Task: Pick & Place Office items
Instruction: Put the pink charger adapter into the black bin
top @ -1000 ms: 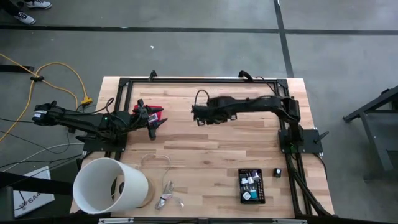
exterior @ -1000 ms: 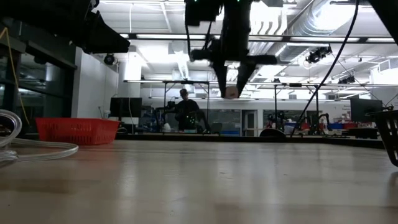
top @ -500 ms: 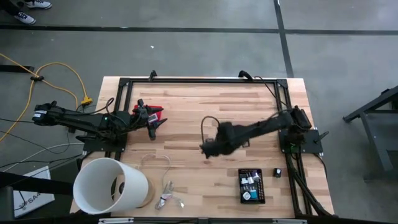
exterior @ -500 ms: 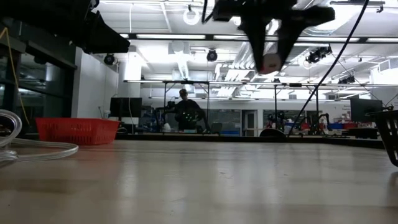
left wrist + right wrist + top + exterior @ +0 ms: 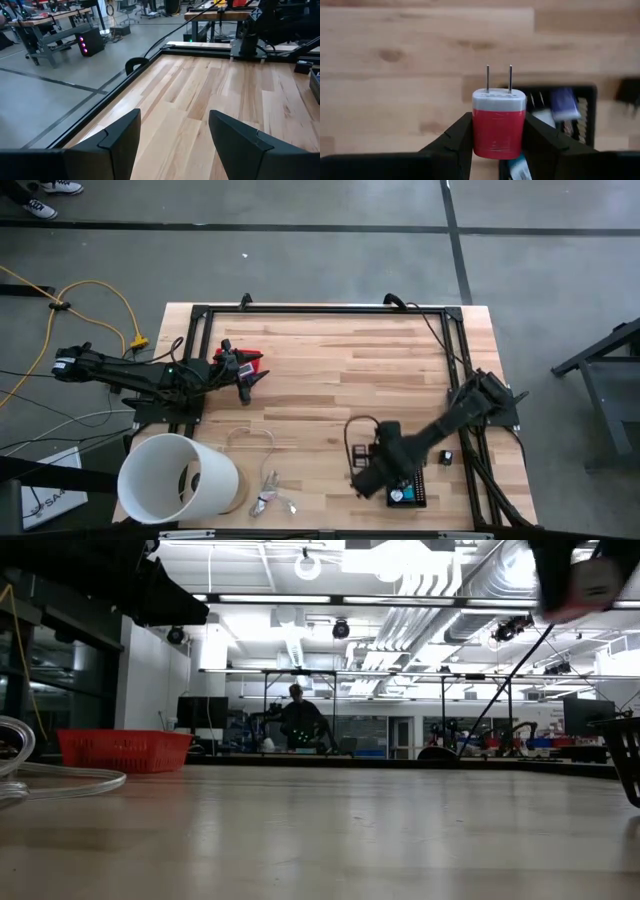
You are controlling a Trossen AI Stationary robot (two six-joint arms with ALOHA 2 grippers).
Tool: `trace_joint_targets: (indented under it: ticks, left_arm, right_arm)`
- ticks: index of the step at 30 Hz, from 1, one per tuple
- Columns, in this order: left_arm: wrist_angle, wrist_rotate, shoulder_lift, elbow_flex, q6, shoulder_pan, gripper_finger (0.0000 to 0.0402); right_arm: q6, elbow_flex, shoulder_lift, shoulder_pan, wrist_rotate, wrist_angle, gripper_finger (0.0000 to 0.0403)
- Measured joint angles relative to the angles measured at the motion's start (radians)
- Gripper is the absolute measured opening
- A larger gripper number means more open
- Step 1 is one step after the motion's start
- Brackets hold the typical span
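Observation:
My right gripper (image 5: pixel 498 150) is shut on a red plug charger (image 5: pixel 498 127) with a white top and two metal prongs (image 5: pixel 498 77). In the high view it (image 5: pixel 365 478) hangs over the near right of the table, beside a black tray (image 5: pixel 424 480) that holds small office items, among them a blue one (image 5: pixel 563 102). The low view shows it blurred at the top right (image 5: pixel 580 580). My left gripper (image 5: pixel 172 135) stands open with nothing between its fingers at the table's left (image 5: pixel 255 380). My right gripper pinches the charger's red body (image 5: pixel 480 135) between its two fingers (image 5: pixel 452 142), one on each side. The fingers come from above and point down. The charger is lifted clear of the table, its prongs pointing sideways.
A big white tub (image 5: pixel 180 478) lies at the near left corner. Beside it are a pale wire loop (image 5: pixel 250 438) and a silvery clump (image 5: pixel 270 500). A small black piece (image 5: pixel 446 458) sits right of the tray. A black frame (image 5: pixel 300 310) runs along the table's far edge.
My right gripper has swung with the charger from the middle of the table toward the near edge and the right, ending beside the black tray. It has hardly turned on the way. The hold is unchanged.

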Motion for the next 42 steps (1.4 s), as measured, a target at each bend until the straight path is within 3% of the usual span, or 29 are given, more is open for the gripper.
trace_joint_targets:
  ticks: [5,16,25,42]
  left_arm:
    - [0.0,0.0,0.0,0.0,0.0,0.0,0.0227]
    - [0.0,0.0,0.0,0.0,0.0,0.0,0.0227]
    - [0.0,0.0,0.0,0.0,0.0,0.0,0.0227]
    - [0.0,0.0,0.0,0.0,0.0,0.0,0.0227]
  right_arm:
    - [0.113,-0.015,0.031,0.077,-0.041,0.006,0.0128]
    - [0.25,-0.182,0.032,0.174,-0.09,0.177,0.0128]
    - [0.253,-0.259,0.032,0.179,-0.086,0.266,0.0128]
    - [0.175,-0.261,0.032,0.135,-0.061,0.268,0.0134]
